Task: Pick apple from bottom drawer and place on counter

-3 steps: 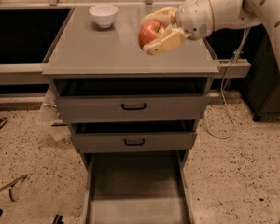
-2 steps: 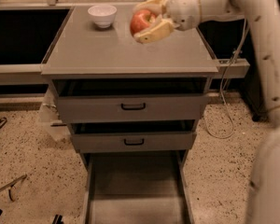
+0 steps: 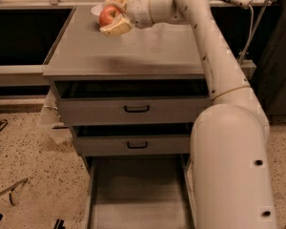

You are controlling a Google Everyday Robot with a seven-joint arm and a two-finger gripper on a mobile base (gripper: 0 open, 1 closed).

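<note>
The gripper (image 3: pixel 109 17) is over the far left part of the worktop (image 3: pixel 148 51), its jaws closed round the apple (image 3: pixel 107 15), one above and one below. The lower jaw does not touch the worktop. The bottom drawer (image 3: pixel 138 194) under the worktop stands open. In judgement the apple is light, firm, smooth-skinned, liable to bruise and roll, and best held across its widest girth. Being round, it has no long axis, and its stem direction is not discernible.

Warm, dim light falls from above. The counter (image 3: pixel 152 51) carries a soft sheen and a faint shadow near its front. The gripper (image 3: pixel 110 17), over the counter's far edge, clasps the apple (image 3: pixel 106 15).
</note>
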